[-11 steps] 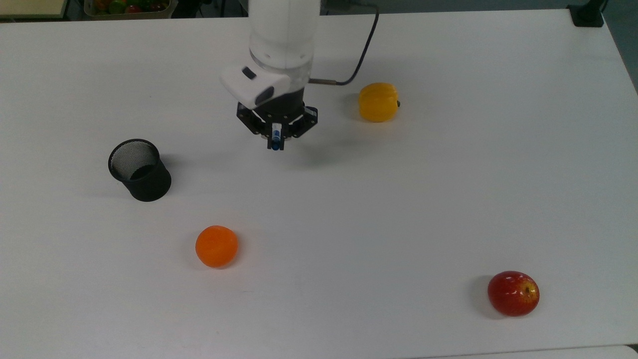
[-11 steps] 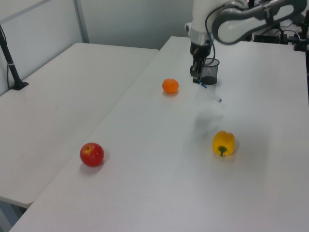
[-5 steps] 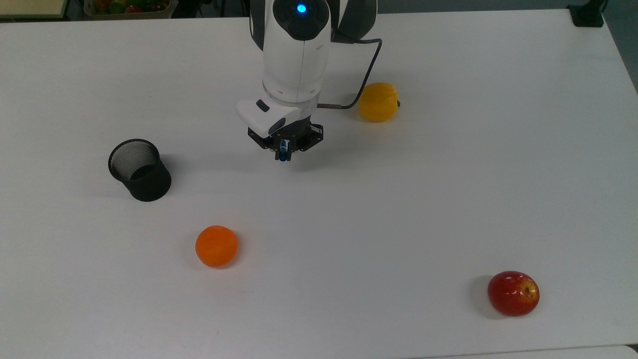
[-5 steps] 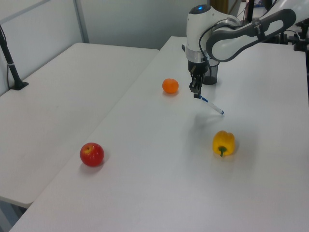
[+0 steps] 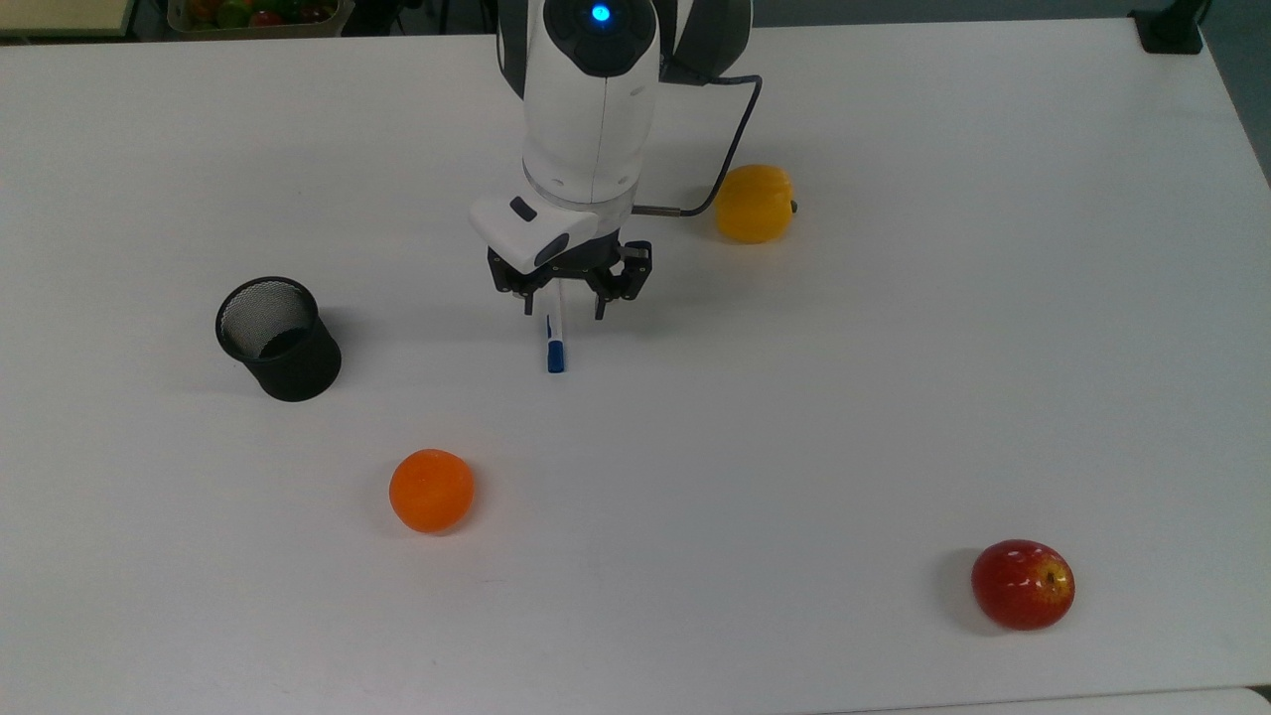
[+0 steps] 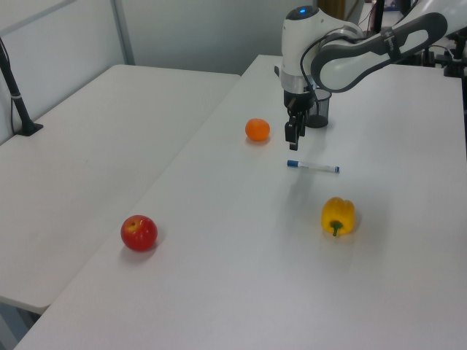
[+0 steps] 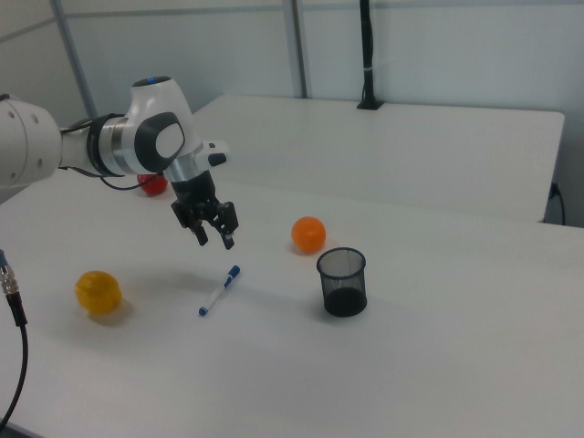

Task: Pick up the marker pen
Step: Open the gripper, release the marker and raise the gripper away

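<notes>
Gripper: the black two-finger gripper (image 5: 562, 306) of the white arm hangs above the white table (image 5: 894, 328), fingers pointing down. The fingers are spread apart and hold nothing. In the right view the gripper (image 7: 214, 235) is clearly off the table, with free space under the tips.

Marker pen: the slim white marker pen with blue cap (image 5: 552, 342) lies flat on the table, just below the gripper in the top view. The blue cap points to the top view's bottom edge; the other end reaches under the gripper. In the left view the pen (image 6: 313, 167) lies almost level across the picture, its blue cap at the left view's left. In the right view the pen (image 7: 219, 291) lies on a slant, apart from the fingers.

Mesh cup: the black round wire-mesh cup (image 5: 278, 338) stands upright, well apart from the pen, towards the top view's left.

Orange: the round orange fruit (image 5: 431, 490) sits near the cup, lower in the top view.

Yellow pepper: the yellow bell pepper (image 5: 755, 204) lies on the top view's right of the arm, near a black cable (image 5: 730, 104).

Apple: the red apple (image 5: 1023, 584) rests far from everything else, near the top view's bottom right corner.
</notes>
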Robot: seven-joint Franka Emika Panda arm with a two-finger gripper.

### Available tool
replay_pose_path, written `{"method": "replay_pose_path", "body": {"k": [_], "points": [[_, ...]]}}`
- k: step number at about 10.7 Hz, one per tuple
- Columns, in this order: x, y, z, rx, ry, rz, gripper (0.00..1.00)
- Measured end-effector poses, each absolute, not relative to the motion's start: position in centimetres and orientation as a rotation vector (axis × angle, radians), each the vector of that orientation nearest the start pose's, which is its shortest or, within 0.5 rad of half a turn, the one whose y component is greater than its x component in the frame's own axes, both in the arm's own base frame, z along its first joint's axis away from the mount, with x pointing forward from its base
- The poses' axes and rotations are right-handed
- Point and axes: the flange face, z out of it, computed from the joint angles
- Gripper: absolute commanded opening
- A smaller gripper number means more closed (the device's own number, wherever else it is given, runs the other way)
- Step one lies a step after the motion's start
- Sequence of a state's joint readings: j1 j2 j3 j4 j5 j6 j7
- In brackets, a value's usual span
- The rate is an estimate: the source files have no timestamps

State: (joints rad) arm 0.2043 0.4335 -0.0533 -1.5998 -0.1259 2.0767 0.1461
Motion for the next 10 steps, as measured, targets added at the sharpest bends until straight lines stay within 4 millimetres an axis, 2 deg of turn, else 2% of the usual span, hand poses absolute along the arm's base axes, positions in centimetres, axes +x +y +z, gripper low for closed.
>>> {"method": "replay_pose_path", "body": {"k": [2,4,7,10], "points": [[67.4,10.2,39.3,-3.261,-0.113,-0.124,1.00],[66.5,10.3,41.8,-3.270,-0.109,-0.071,1.00],[63.5,9.5,49.2,-3.273,-0.101,-0.041,1.00],[59.7,6.2,55.7,-3.267,-0.142,-0.018,1.00]]}}
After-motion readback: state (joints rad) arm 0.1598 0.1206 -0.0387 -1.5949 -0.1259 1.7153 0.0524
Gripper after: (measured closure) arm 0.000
